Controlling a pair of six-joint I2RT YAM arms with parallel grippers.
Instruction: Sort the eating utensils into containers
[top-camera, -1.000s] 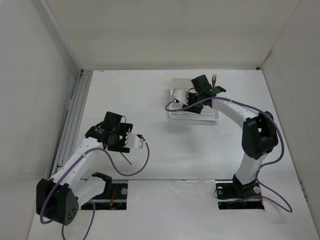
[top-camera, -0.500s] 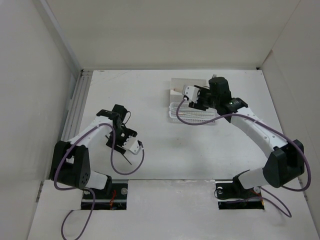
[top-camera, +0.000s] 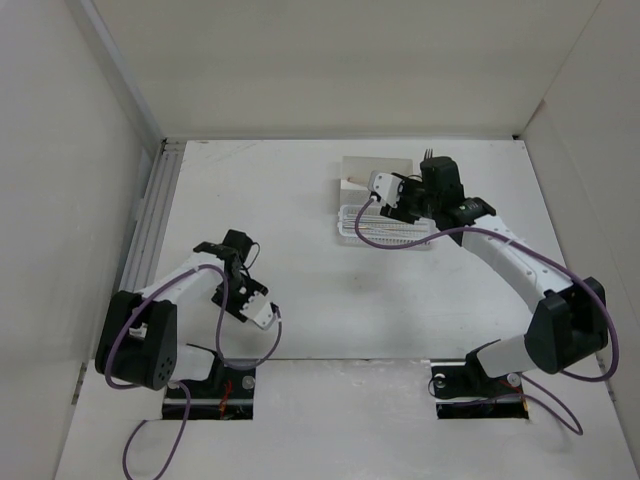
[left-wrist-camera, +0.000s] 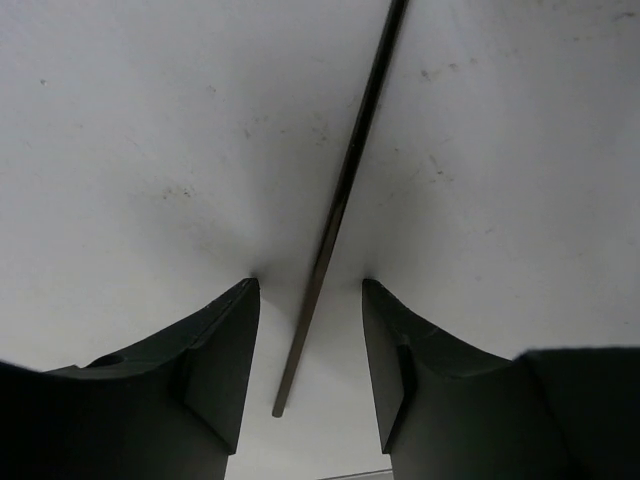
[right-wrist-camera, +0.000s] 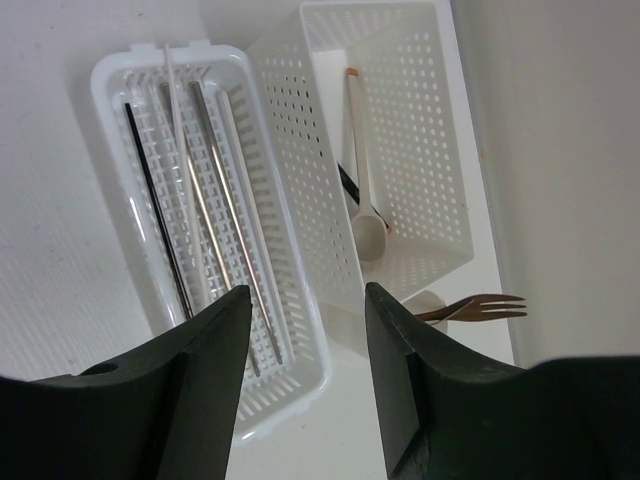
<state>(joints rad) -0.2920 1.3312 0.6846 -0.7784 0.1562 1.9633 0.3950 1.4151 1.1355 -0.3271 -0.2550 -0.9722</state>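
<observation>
left pincer (left-wrist-camera: 309, 288) astride dark chopstick (left-wrist-camera: 346, 190)

six chopsticks (left-wrist-camera: 340, 200), one spoon (right-wrist-camera: 366, 228), one fork (right-wrist-camera: 482, 305), one tray (right-wrist-camera: 105, 90), one box (right-wrist-camera: 290, 150), one cup (right-wrist-camera: 425, 300)

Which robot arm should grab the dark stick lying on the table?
The left. Its left tool is open, with one finger on each side of the dark chopstick on the table. The right tool is far off, above the low tray.
</observation>
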